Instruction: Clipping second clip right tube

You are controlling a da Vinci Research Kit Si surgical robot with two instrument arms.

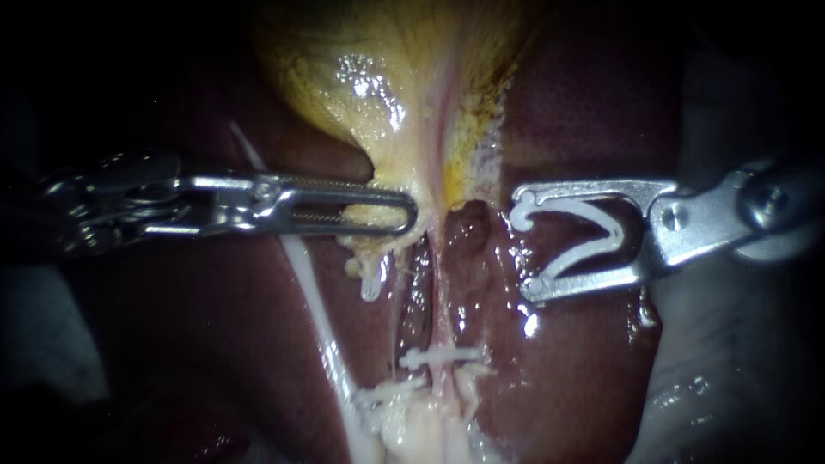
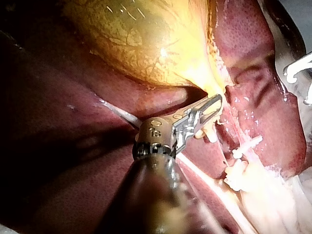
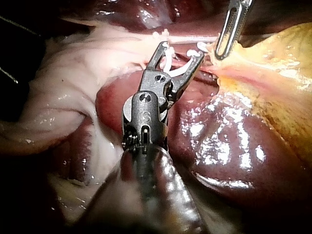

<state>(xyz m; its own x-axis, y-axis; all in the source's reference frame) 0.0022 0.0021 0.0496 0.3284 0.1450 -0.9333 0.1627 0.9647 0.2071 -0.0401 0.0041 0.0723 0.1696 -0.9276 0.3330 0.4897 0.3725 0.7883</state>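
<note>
darkness closes in around the edges of the endoscope view, deepest at the left and in the upper corners; a pale grey surface (image 1: pixel 741 378) shows dimly at the lower right, too dim to identify; light pools in the middle, throwing wet glints

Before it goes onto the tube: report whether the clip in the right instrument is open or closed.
Open: the white clip forms a wide V between the right instrument's spread jaws, its ends apart.

No readable text, label or sign on gallbladder (image 1: pixel 378 77), liver (image 1: pixel 584 112) or clip (image 1: pixel 617 238), small stamped marks on left instrument (image 2: pixel 214 101) hub, 8 o'clock from jaws, same on right instrument (image 3: pixel 180 51) hub, 7 o'clock from jaws
</note>
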